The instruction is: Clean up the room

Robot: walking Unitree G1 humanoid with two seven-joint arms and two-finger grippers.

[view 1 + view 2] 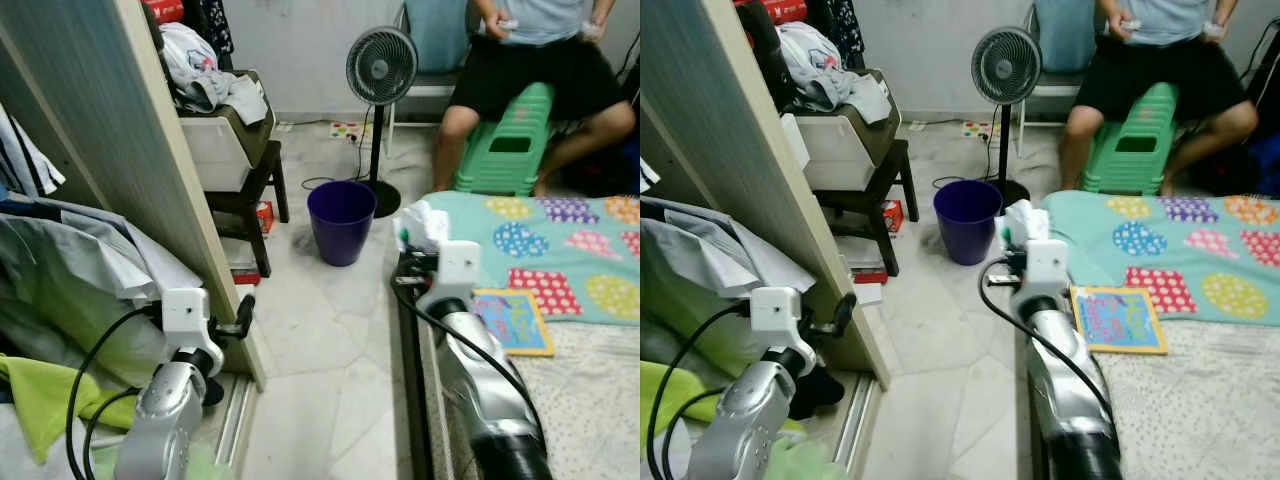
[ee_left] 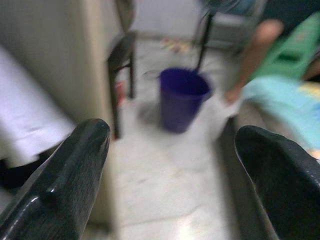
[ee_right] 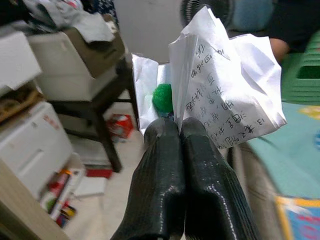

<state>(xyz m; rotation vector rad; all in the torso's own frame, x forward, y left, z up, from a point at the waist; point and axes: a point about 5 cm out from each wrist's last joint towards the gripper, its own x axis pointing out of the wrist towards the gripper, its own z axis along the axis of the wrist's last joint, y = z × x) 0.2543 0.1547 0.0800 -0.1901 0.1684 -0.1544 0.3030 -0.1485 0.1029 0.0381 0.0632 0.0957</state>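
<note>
My right gripper (image 3: 180,131) is shut on a crumpled white paper (image 3: 220,95) with handwriting and a green bit tucked in it. In the eye views that paper (image 1: 422,224) is held over the far left corner of the bed, right of a purple bin (image 1: 341,220) standing on the floor. My left gripper (image 2: 172,150) is open, its black fingers (image 2: 75,180) wide apart with nothing between them, pointing toward the purple bin (image 2: 182,97). The left arm (image 1: 185,340) sits low beside the wardrobe edge.
A standing fan (image 1: 381,70) is behind the bin. A person (image 1: 540,60) sits on a green stool (image 1: 510,140). A dark stool with boxes and clothes (image 1: 225,130) stands left. The bed (image 1: 580,260) carries a picture book (image 1: 512,320). A wardrobe panel (image 1: 150,160) is on my left.
</note>
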